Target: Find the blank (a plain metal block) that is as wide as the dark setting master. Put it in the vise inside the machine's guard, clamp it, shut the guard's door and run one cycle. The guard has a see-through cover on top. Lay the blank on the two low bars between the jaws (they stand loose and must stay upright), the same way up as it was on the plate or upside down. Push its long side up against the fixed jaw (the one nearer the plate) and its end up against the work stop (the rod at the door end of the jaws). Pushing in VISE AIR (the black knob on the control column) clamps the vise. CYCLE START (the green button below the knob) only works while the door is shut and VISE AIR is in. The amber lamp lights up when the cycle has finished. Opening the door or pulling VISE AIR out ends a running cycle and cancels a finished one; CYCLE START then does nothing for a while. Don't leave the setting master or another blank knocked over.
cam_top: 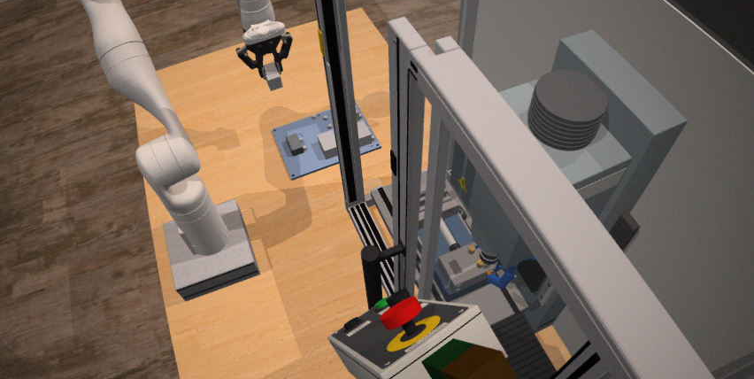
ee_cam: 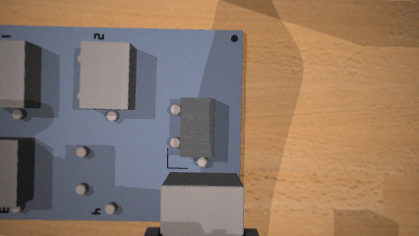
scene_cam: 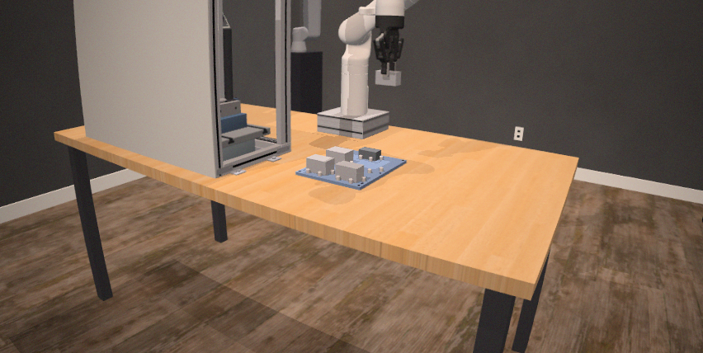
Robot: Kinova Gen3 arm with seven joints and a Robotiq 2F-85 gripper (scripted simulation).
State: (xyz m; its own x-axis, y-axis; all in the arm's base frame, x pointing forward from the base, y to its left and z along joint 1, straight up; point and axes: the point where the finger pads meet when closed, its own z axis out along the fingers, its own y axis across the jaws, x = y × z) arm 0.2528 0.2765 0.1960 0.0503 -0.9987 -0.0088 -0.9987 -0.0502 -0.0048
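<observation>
While three blanks (ee_cam: 104, 75) (scene_cam: 319, 164) and the setting master (ee_cam: 197, 127) (scene_cam: 369, 153) (cam_top: 295, 143) stand on the plate (ee_cam: 143, 162) (scene_cam: 389, 166) (cam_top: 311, 159), the gripper (cam_top: 272, 71) (scene_cam: 388, 71) (ee_cam: 202, 233) grasps a pale blank (cam_top: 273, 81) (scene_cam: 388, 77) (ee_cam: 202, 206) above it. Whether its width matches is unclear. Loading the vise (cam_top: 466, 266), beyond the plate, clamping, shutting the door and the cycle apparently remain.

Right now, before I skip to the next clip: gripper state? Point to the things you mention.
Gripper (cam_top: 272, 71) (scene_cam: 388, 71) (ee_cam: 202, 233): closed on a pale metal blank (cam_top: 273, 81) (scene_cam: 389, 78) (ee_cam: 202, 206), held in the air.
</observation>
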